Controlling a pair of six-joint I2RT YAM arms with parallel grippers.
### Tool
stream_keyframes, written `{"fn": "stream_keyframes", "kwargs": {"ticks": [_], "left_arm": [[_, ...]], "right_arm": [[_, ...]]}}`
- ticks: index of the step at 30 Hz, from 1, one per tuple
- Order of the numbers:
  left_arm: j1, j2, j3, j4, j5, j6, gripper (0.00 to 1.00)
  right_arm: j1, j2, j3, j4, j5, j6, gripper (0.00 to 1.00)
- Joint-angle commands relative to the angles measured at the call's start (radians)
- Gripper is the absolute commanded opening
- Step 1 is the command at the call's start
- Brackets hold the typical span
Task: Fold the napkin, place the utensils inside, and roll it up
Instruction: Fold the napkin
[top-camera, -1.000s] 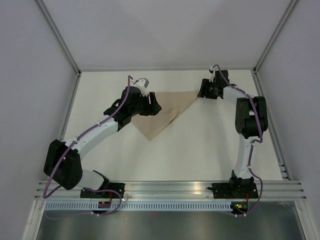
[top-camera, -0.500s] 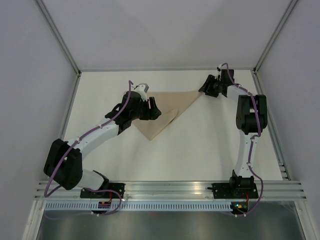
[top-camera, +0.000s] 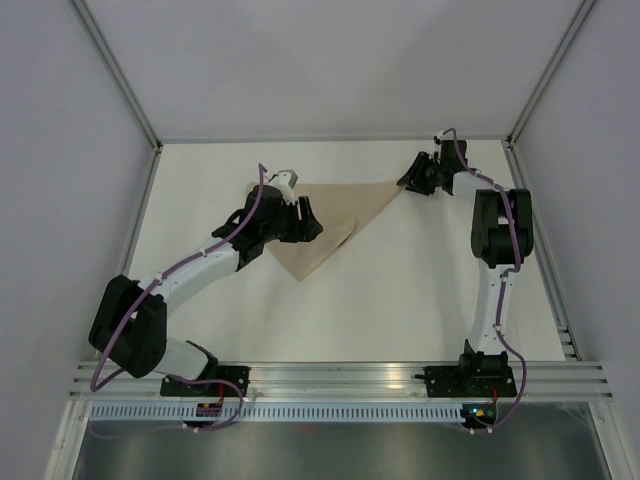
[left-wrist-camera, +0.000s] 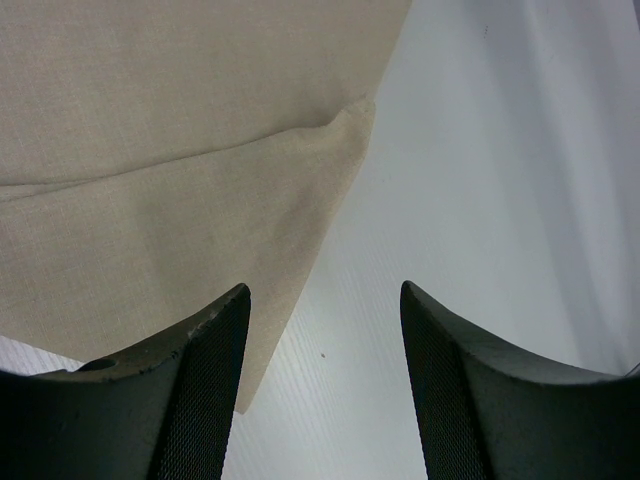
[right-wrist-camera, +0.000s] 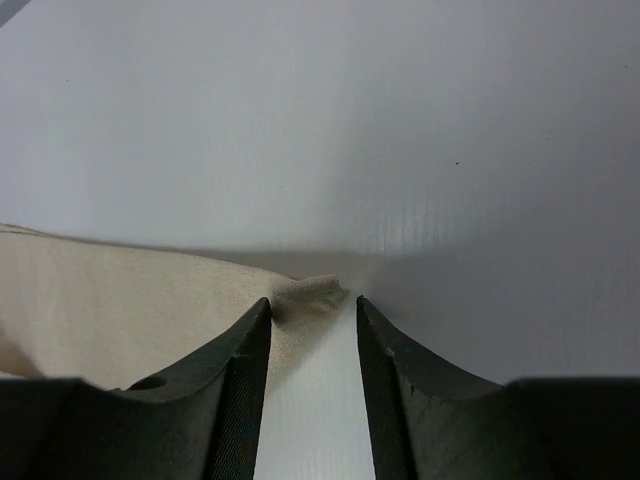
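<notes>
Napkin (top-camera: 350, 208) is lying on the table (top-camera: 420, 300), toward 12 o'clock from the table's middle and a little to the 11 o'clock side. It is already showing a rough triangle, with its straight edge along the far side and a point reaching toward 7 o'clock. I am judging that the first fold is made and is now being tidied.

The right gripper (right-wrist-camera: 310, 305) is sitting at the napkin's 3 o'clock corner (right-wrist-camera: 312, 291). Its jaws are standing narrow, with the small wrinkled tip of the cloth lying just between them. A gap is showing, so I am not reading this as a firm pinch yet. It is probably placed there because a corner is the easiest part of a flat cloth to catch.

The left gripper (left-wrist-camera: 325, 305) is hovering over the napkin's 9 o'clock part with its jaws wide and holding nothing. In its wrist view, one finger is lying over the cloth and the other over bare table, so the napkin's edge is running between them. A folded layer (left-wrist-camera: 200, 230) is lying on top there. I am supposing this arm is waiting to press or take that side.

No utensils are showing in these views.
</notes>
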Motion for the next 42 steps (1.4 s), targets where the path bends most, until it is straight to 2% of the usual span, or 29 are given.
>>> {"fn": "stream_keyframes", "kwargs": {"ticks": [1, 8, 17, 22, 30, 36, 42], "left_arm": [[0.003, -0.003, -0.007, 0.046, 0.02, -0.033, 0.67], [0.003, -0.005, -0.019, 0.046, 0.018, -0.033, 0.66], [0.003, -0.005, -0.029, 0.046, 0.02, -0.031, 0.66], [0.003, -0.008, -0.038, 0.046, 0.017, -0.031, 0.66], [0.003, -0.06, -0.064, 0.046, 0.002, -0.036, 0.67], [0.003, -0.115, -0.062, 0.02, -0.024, -0.059, 0.66], [0.003, -0.241, -0.061, -0.043, -0.101, -0.117, 0.66]], "right_arm": [[0.005, 0.03, -0.003, -0.012, -0.006, 0.047, 0.45], [0.003, 0.03, 0.013, 0.015, -0.029, 0.074, 0.27], [0.026, -0.03, 0.013, 0.074, -0.043, 0.065, 0.12], [0.058, -0.087, -0.012, 0.097, -0.048, 0.01, 0.08], [0.124, -0.266, -0.125, 0.195, -0.034, -0.082, 0.07], [0.193, -0.377, -0.167, 0.163, -0.028, -0.186, 0.07], [0.311, -0.438, -0.161, 0.107, 0.003, -0.33, 0.07]]}}
